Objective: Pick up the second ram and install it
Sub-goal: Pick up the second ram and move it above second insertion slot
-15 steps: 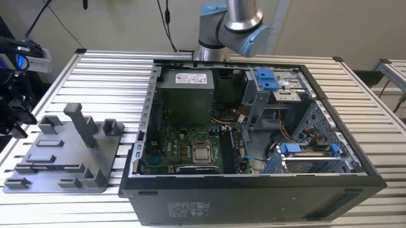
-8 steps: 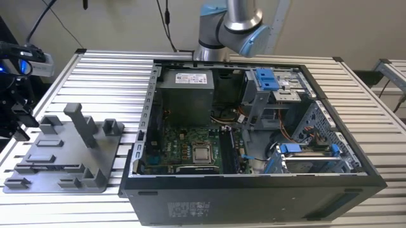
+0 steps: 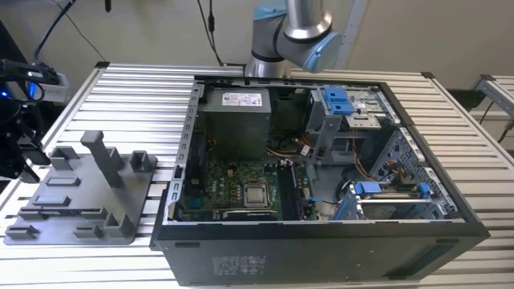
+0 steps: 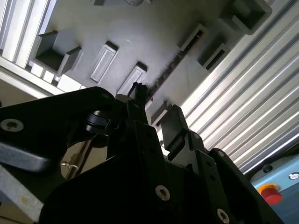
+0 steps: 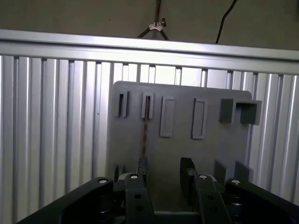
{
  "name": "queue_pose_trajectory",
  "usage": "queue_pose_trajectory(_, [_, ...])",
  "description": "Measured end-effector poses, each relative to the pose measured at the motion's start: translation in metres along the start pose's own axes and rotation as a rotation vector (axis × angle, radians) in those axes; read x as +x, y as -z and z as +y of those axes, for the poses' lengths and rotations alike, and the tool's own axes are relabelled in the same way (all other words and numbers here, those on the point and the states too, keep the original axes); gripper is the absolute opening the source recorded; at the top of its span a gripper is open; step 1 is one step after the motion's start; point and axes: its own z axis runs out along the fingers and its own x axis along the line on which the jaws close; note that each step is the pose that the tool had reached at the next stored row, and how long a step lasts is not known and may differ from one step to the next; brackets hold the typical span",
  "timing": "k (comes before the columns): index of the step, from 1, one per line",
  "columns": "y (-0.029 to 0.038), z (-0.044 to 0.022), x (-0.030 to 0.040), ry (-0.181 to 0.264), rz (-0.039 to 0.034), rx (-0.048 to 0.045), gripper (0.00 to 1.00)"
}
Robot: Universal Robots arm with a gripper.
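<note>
Ram (image 5: 145,130) edge-on, thin, dark, slotted in tray (image 5: 210,149)

A plain beige wall (image 3: 144,30) stands behind the ribbed aluminium tabletop (image 3: 129,96), whose slats catch bright, even light. Thin black cables (image 3: 210,24) hang down the wall. In the first wrist view, a white clip (image 5: 157,26) gathers them. Another slatted table (image 3: 499,93) stands apart at the exterior view's right edge.

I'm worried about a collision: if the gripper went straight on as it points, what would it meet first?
Probably the grey fixture tray, though one finger of the open gripper lines up with the second ram standing in its slot; depth is unclear.
</note>
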Motion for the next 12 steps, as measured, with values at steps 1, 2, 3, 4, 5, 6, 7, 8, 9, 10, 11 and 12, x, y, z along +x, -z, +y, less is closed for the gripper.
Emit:
queue_pose_trajectory(1, [-0.0011,0.0003,0.0,0.001,0.0001,-0.0002,0.42])
queue_pose_trajectory(2, [-0.0023,0.0006,0.0001,0.003,0.0002,-0.0002,0.42])
queue_pose_trajectory(3, [-0.0038,0.0009,0.0001,0.005,0.0003,-0.0003,0.42])
queue_pose_trajectory(4, [-0.0051,0.0011,0.0001,0.007,0.0003,-0.0004,0.42])
queue_pose_trajectory(5, [-0.0065,0.0013,0.0002,0.009,0.0005,-0.0005,0.42])
queue_pose_trajectory(6, [-0.0081,0.0013,0.0002,0.012,0.0006,-0.0006,0.42])
queue_pose_trajectory(7, [-0.0096,0.0014,0.0003,0.015,0.0008,-0.0007,0.42])
queue_pose_trajectory(8, [-0.0112,0.0013,0.0003,0.017,0.0011,-0.0008,0.42])
queue_pose_trajectory(9, [-0.0128,0.0013,0.0003,0.019,0.0012,-0.0008,0.42])
queue_pose_trajectory(10, [-0.0144,0.0013,0.0004,0.021,0.0014,-0.0008,0.42])
queue_pose_trajectory(11, [-0.0159,0.0012,0.0005,0.023,0.0016,-0.0009,0.42])
queue_pose_trajectory(12, [-0.0175,0.0012,0.0005,0.025,0.0018,-0.001,0.42])
